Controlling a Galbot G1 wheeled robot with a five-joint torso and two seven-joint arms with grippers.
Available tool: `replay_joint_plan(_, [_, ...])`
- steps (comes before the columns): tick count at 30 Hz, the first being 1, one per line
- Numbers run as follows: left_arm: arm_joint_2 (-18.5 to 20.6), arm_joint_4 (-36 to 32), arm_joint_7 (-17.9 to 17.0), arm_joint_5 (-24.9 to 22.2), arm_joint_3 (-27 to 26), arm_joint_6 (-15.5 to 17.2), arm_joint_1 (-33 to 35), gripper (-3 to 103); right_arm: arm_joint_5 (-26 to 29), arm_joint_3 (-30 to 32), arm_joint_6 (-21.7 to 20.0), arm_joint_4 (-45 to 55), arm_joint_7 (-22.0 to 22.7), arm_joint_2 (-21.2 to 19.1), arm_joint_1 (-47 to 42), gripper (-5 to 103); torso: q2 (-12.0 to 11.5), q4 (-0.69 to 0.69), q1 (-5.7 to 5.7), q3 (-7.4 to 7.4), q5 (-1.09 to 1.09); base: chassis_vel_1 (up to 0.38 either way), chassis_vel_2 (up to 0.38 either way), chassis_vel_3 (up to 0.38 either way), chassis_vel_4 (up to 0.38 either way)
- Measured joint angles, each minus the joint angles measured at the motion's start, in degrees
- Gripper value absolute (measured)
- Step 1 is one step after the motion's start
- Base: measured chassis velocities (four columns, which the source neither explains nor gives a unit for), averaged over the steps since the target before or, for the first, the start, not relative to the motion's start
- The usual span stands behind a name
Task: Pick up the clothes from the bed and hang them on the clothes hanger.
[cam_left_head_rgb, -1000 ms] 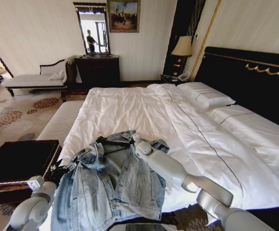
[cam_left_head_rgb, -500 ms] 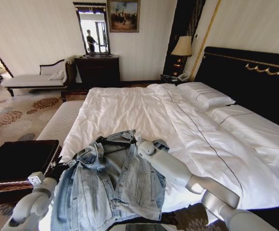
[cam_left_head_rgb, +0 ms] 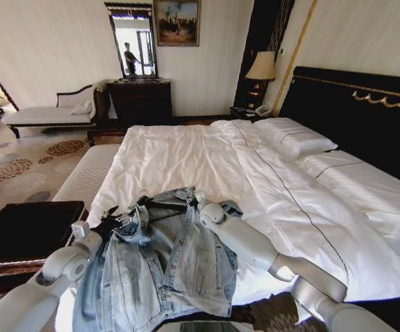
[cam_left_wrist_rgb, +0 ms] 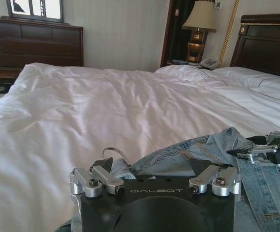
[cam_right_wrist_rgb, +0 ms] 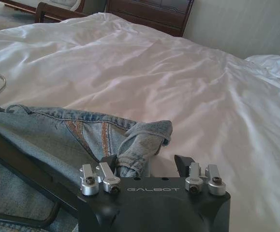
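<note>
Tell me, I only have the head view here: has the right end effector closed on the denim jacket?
Observer: No. In the right wrist view the right end effector is open, with a bunched fold of the denim jacket sitting between its fingers.
Operator: And the left one?
Observer: The left end effector is open too, with denim lying in the gap between its fingers.
Operator: Where is the hanger?
Observer: The black hanger crosses the denim right beside the right end effector, and its metal hook pokes out over the white sheet of the bed.
</note>
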Motion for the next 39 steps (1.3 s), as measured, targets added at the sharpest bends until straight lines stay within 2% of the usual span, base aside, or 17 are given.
replay_joint_plan(1, [1.18, 1.26, 0.72, -2.02, 1.79, 0.71, -2.72, 91, 0.26, 0.16, -0.09, 0.00, 0.31, 0.03, -0.07, 69, 0.00, -0.02, 0.00, 0.00, 0.01, 0.000, 0.000, 0.000, 0.000])
replay_joint_plan(3, [3.63, 3.52, 2.61, -5.32, 5.38, 2.14, -7.01, 91, 0.74, 0.56, -0.26, 0.00, 0.93, 0.02, -0.20, 80, 0.00, -0.02, 0.01, 0.01, 0.01, 0.000, 0.000, 0.000, 0.000])
replay_joint_plan(4, [3.63, 3.52, 2.61, -5.32, 5.38, 2.14, -7.01, 91, 0.74, 0.56, -0.26, 0.00, 0.93, 0.02, -0.20, 80, 0.00, -0.02, 0.01, 0.01, 0.01, 0.000, 0.000, 0.000, 0.000])
replay_joint_plan(5, [5.47, 5.44, 4.32, -7.59, 8.95, 3.40, -10.64, 94, 1.16, 0.99, -0.46, 0.01, 1.44, 0.04, -0.31, 86, 0.00, 0.00, 0.01, 0.01, 0.02, 0.000, 0.000, 0.000, 0.000])
replay_joint_plan(6, [6.19, 6.43, 5.14, -8.22, 11.03, 3.85, -12.43, 97, 1.42, 1.22, -0.56, 0.02, 1.81, 0.04, -0.38, 86, 0.00, 0.01, 0.01, 0.00, 0.02, 0.000, 0.000, 0.000, 0.000])
replay_joint_plan(7, [7.41, 8.19, 6.83, -8.02, 15.83, 4.44, -16.18, 99, 1.76, 1.67, -0.87, 0.12, 2.37, 0.03, -0.63, 96, -0.01, 0.02, 0.00, 0.00, 0.00, 0.000, 0.000, 0.000, 0.000])
replay_joint_plan(9, [7.96, 9.03, 8.03, -6.64, 18.75, 4.39, -18.51, 99, 1.90, 2.02, -1.01, 0.25, 2.60, -0.02, -0.86, 99, 0.00, 0.01, 0.00, 0.00, 0.00, 0.000, 0.000, 0.000, 0.000])
replay_joint_plan(11, [8.66, 9.77, 9.55, -4.07, 23.35, 3.83, -22.26, 100, 2.06, 2.44, -1.07, 0.63, 2.66, -0.21, -1.23, 100, 0.00, 0.01, 0.00, 0.00, 0.00, 0.000, 0.000, 0.000, 0.000])
replay_joint_plan(12, [8.66, 9.77, 9.55, -4.07, 23.35, 3.83, -22.26, 100, 2.06, 2.44, -1.07, 0.63, 2.66, -0.21, -1.23, 100, 0.00, 0.01, 0.00, 0.00, 0.00, 0.000, 0.000, 0.000, 0.000])
replay_joint_plan(15, [8.77, 11.99, 12.92, 0.58, 35.67, 1.31, -32.22, 100, 2.18, 3.17, -1.07, 1.47, 2.68, -0.41, -1.84, 100, 0.00, 0.00, -0.01, 0.00, 0.02, 0.000, 0.000, 0.000, 0.000])
replay_joint_plan(19, [7.99, 13.93, 14.68, -0.87, 43.82, 0.64, -40.23, 100, 2.27, 3.84, -1.15, 1.56, 2.99, -0.36, -2.00, 100, -0.01, -0.01, 0.00, 0.01, -0.01, 0.000, 0.000, 0.000, 0.000])
replay_joint_plan(21, [8.06, 14.93, 15.98, -4.42, 50.57, 0.77, -47.69, 100, 2.44, 4.22, -1.26, 1.56, 3.20, -0.53, -2.01, 100, 0.00, -0.01, 0.00, 0.00, 0.01, 0.000, 0.000, 0.000, 0.000])
replay_joint_plan(25, [8.41, 16.12, 18.05, -4.87, 57.04, 0.92, -53.91, 100, 2.59, 4.77, -1.37, 1.53, 3.39, -0.55, -2.00, 100, 0.00, -0.01, 0.00, 0.00, 0.03, 0.000, 0.000, 0.000, 0.000])
replay_joint_plan(26, [8.39, 16.99, 19.39, -4.95, 61.16, 0.94, -57.05, 100, 2.64, 5.23, -1.45, 1.53, 3.66, -0.38, -2.07, 100, 0.00, 0.00, 0.00, 0.00, 0.01, 0.000, 0.000, 0.000, 0.000])
replay_joint_plan(29, [7.80, 18.34, 20.71, -5.81, 65.16, 1.29, -59.81, 100, 2.65, 5.68, -1.51, 1.54, 4.00, -0.22, -2.43, 100, 0.00, 0.02, -0.01, 0.00, 0.02, 0.000, 0.000, 0.000, 0.000])
replay_joint_plan(33, [6.23, 20.29, 21.52, -6.39, 66.84, 2.55, -60.36, 100, 2.80, 6.14, -1.61, 1.80, 4.40, -0.38, -2.90, 100, 0.00, 0.01, -0.01, 0.00, 0.01, 0.000, 0.000, 0.000, 0.000])
replay_joint_plan(39, [3.04, 25.47, 24.58, -1.06, 70.33, 1.47, -62.95, 100, 4.18, 6.14, -1.93, 2.18, 5.20, -0.67, -3.11, 100, 0.00, -0.01, -0.01, 0.00, 0.01, 0.000, 0.000, 0.000, 0.000])
